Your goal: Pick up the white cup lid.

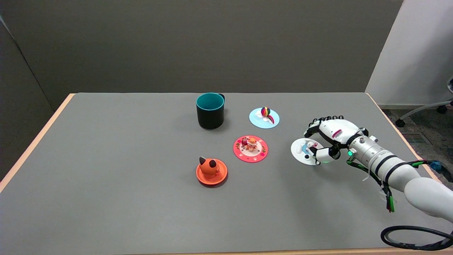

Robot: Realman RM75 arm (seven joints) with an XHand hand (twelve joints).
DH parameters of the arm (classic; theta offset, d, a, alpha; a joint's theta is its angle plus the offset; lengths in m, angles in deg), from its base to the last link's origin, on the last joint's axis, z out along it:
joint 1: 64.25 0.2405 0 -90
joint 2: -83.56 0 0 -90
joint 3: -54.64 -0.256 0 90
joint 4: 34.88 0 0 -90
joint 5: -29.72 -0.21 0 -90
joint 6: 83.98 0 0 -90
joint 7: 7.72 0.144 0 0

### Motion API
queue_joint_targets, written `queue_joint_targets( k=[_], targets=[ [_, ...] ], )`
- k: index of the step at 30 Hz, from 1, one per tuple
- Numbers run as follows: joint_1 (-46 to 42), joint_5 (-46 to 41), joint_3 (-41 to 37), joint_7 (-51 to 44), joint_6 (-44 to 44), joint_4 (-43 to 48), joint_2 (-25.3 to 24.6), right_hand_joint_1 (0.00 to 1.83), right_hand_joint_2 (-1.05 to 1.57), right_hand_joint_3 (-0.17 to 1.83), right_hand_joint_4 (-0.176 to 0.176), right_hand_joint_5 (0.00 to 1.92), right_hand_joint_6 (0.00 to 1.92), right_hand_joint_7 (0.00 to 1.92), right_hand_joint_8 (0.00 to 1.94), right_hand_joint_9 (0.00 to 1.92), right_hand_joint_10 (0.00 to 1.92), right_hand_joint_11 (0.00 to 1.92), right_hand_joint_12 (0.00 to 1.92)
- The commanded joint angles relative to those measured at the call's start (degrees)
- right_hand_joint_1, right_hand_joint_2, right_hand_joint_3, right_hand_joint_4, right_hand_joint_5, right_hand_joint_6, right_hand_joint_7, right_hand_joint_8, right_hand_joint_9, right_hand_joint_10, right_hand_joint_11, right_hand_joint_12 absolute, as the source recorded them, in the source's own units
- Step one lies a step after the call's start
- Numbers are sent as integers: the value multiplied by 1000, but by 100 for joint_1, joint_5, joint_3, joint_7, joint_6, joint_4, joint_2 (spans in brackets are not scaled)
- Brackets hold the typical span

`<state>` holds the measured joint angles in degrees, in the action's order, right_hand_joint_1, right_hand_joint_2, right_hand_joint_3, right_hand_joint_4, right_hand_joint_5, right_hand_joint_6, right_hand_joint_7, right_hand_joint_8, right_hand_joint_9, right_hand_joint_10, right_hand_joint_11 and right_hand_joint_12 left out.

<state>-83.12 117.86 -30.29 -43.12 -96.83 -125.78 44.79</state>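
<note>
The white cup lid, a flat disc with a small blue and white figure on top, lies at the right of the grey table. My right hand reaches in from the lower right and is over the lid's right half. Its thumb and the curled fingers are open at the figure and do not pinch it. The lid's right edge is hidden under the hand. Its left edge looks level with the table; I cannot tell whether the lid is off the surface.
Left of the hand are a red lid with a small figure, a light blue lid with a striped ball, an orange lid with a fox figure, and a teal-lined dark mug. A black cable loop lies at the near right corner.
</note>
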Motion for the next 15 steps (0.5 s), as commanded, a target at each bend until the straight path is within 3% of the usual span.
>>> queue_joint_targets(
  k=[1, 6, 11, 12, 13, 14, 15],
  targets=[
    [27, -21, 207, 0, -81, 54, 10, 930, 812, 729, -113, 698, 268, 508, 590, 497, 445, 436, 309],
    [27, -21, 232, 0, -97, 78, 10, 940, 818, 722, -108, 705, 295, 508, 594, 501, 450, 439, 303],
    [27, -21, 202, 0, -97, 88, 10, 938, 868, 684, -61, 645, 459, 428, 710, 498, 493, 452, 284],
    [34, -21, 194, 0, -97, 88, 10, 938, 1016, 487, -40, 630, 918, 391, 767, 477, 550, 444, 313],
    [35, -21, 186, 0, -97, 88, 10, 944, 1214, 226, -37, 616, 1537, 351, 816, 443, 639, 423, 380],
    [35, -21, 178, 0, -97, 88, 10, 944, 1226, 233, -65, 592, 1571, 317, 837, 421, 694, 411, 418],
    [42, -21, 176, 0, -97, 88, 10, 896, 1248, 217, -5, 568, 1606, 282, 904, 400, 725, 439, 365]
  ],
)
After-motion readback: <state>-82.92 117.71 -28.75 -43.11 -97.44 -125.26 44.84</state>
